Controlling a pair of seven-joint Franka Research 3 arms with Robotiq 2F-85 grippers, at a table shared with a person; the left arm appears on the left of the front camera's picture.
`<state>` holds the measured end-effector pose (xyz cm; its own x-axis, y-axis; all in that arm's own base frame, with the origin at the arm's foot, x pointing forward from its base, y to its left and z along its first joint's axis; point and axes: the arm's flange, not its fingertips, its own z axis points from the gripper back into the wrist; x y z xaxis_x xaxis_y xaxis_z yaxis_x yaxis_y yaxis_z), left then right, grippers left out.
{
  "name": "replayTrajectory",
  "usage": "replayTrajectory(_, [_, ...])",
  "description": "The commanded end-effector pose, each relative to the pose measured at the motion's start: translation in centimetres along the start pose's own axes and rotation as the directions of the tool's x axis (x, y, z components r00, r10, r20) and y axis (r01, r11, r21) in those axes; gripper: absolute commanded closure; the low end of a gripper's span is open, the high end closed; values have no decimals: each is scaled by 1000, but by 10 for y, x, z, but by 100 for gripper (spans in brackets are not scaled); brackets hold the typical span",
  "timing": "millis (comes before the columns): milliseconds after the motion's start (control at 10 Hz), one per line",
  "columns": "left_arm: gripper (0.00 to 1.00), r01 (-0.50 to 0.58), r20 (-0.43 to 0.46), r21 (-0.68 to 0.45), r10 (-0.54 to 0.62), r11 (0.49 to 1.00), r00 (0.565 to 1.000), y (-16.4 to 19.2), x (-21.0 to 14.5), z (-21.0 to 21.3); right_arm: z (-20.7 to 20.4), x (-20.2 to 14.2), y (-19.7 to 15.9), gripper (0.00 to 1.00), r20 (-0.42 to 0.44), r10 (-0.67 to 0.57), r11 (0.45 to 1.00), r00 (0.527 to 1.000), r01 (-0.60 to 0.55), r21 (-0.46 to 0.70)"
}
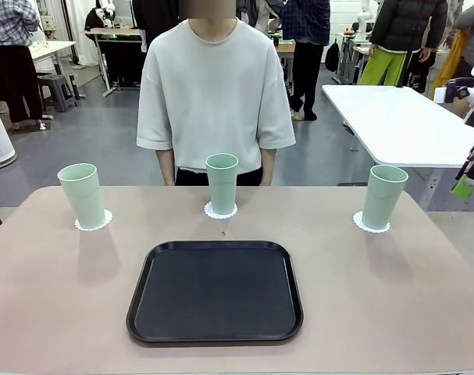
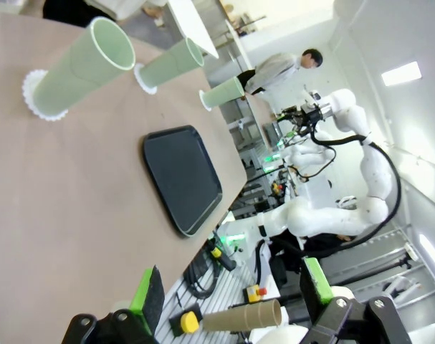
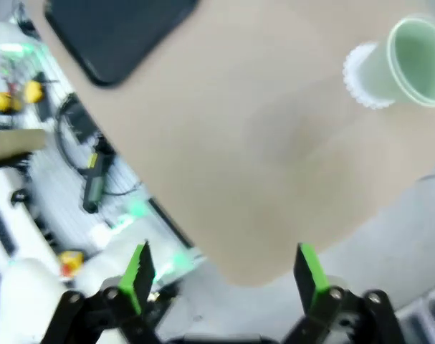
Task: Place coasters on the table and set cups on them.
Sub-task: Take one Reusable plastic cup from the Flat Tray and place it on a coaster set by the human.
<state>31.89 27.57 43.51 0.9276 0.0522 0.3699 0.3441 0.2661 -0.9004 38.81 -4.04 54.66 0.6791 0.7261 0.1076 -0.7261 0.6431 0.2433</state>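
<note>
Nearest the robot's side, on the beige table (image 1: 57,297), a black tray (image 1: 215,291) is seen lying flat at the middle, with nothing on it.

Beyond the tray, three pale green cups are set upright in a row across the far half of the table, each on its own white scalloped coaster. Left cup (image 1: 82,194) on left coaster (image 1: 93,223), near the far left corner. Middle cup (image 1: 222,183) on middle coaster (image 1: 220,211), just beyond the tray's far edge. Right cup (image 1: 383,195) on right coaster (image 1: 370,224), near the far right corner. The cups are well apart from one another.

Left gripper (image 2: 231,301): noted in its wrist view off the near left edge of the table, jaws spread wide, nothing between the green pads, no contact with any object.

Right gripper (image 3: 224,276): noted in its wrist view (blurred) above the table's right corner, jaws likewise fully spread and holding nothing; the right cup and its coaster are seen beyond it, untouched.

At the far edge, a person in a pale short-sleeved shirt (image 1: 215,86) is standing directly behind the middle cup. A white table (image 1: 400,121) is seen farther off to the right.
</note>
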Motion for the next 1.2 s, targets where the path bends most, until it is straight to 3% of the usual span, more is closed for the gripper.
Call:
replayTrajectory(0, [0,2,7,-6,-2,1000,1000,-2,0,1,6,16,-3,0,-51,-167,982,985,171,78])
replayTrajectory(100, [0,2,7,-6,-2,1000,1000,-2,0,1,3,21,4,0,-114,-39,999,993,41,12])
replayTrajectory(200, [0,2,7,-6,-2,1000,1000,-2,0,1,-1,4,-1,0,-42,-91,994,995,93,48])
replayTrajectory(1100, [0,2,7,-6,-2,1000,1000,-2,0,1,-1,4,-1,0,-42,-91,994,995,93,48])
